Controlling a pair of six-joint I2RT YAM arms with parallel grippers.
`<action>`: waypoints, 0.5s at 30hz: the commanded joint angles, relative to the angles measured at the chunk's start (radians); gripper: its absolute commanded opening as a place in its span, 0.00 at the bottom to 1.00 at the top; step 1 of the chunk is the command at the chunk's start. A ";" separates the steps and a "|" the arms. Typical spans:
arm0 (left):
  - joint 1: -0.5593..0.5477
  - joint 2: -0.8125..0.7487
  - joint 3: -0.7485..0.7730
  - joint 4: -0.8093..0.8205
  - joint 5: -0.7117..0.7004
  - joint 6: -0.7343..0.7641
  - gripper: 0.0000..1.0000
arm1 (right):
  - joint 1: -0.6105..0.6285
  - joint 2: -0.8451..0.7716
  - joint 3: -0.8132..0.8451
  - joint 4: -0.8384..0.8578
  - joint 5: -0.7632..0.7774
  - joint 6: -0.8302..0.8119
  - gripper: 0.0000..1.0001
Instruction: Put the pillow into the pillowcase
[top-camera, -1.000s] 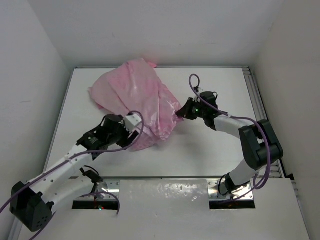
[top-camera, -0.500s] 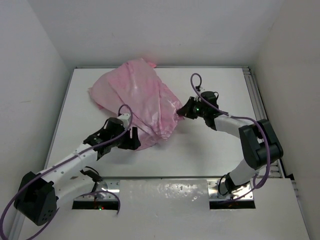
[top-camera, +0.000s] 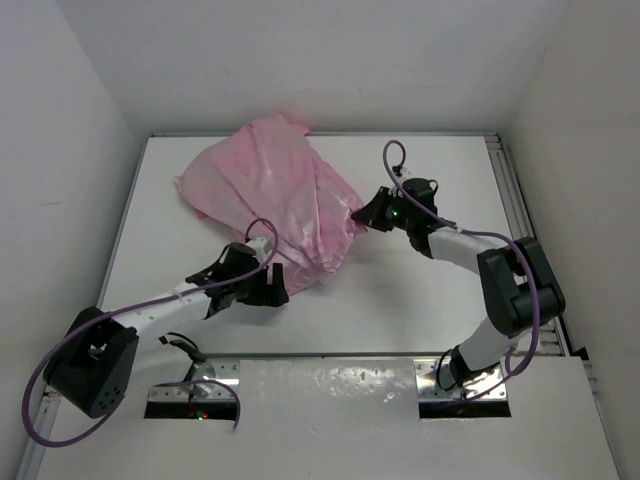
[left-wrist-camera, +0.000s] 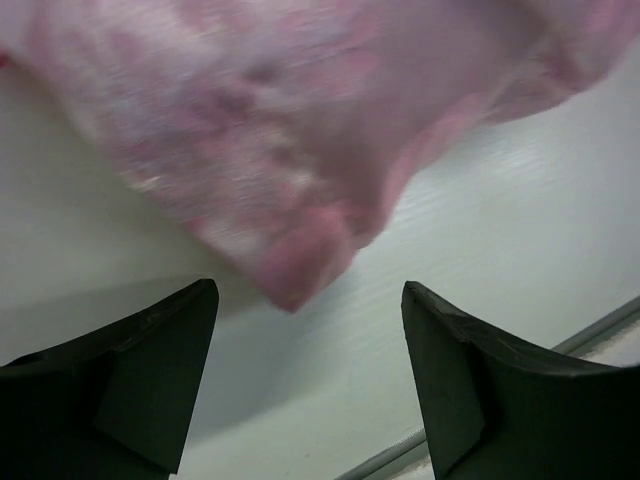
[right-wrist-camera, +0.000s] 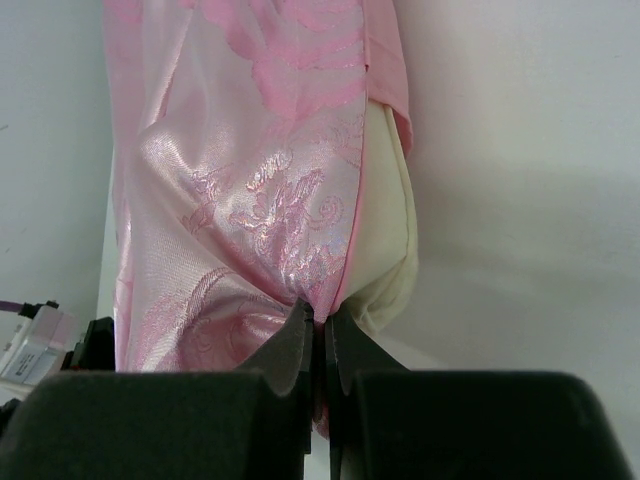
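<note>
The pink satin pillowcase (top-camera: 270, 190) lies bunched over the pillow at the table's middle back. A cream edge of the pillow (right-wrist-camera: 385, 200) shows at the pillowcase opening in the right wrist view; the rest is hidden inside. My right gripper (top-camera: 366, 218) is shut on the pillowcase edge (right-wrist-camera: 320, 290) at its right side. My left gripper (top-camera: 272, 290) is open and empty, low over the table just in front of the pillowcase's near corner (left-wrist-camera: 300, 270). Its fingers (left-wrist-camera: 150, 370) stand wide apart with bare table between them.
The white table (top-camera: 400, 310) is walled on the left, back and right. A metal rail (top-camera: 515, 210) runs along the right edge. The arm bases and a metal plate (top-camera: 330, 380) sit at the near edge.
My left gripper has drawn back from the pillowcase toward the near side and now sits lower on the table. The pillowcase's near edge has settled. The right gripper has held its grip.
</note>
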 joint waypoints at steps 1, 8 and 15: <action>-0.040 -0.004 -0.020 0.167 0.024 -0.048 0.72 | 0.013 -0.044 0.015 0.099 0.011 0.004 0.00; -0.055 0.030 -0.049 0.293 -0.010 -0.098 0.43 | 0.016 -0.028 0.015 0.110 0.016 0.007 0.00; 0.017 0.015 0.003 0.223 0.008 -0.086 0.00 | -0.002 -0.046 -0.007 0.111 0.012 -0.005 0.00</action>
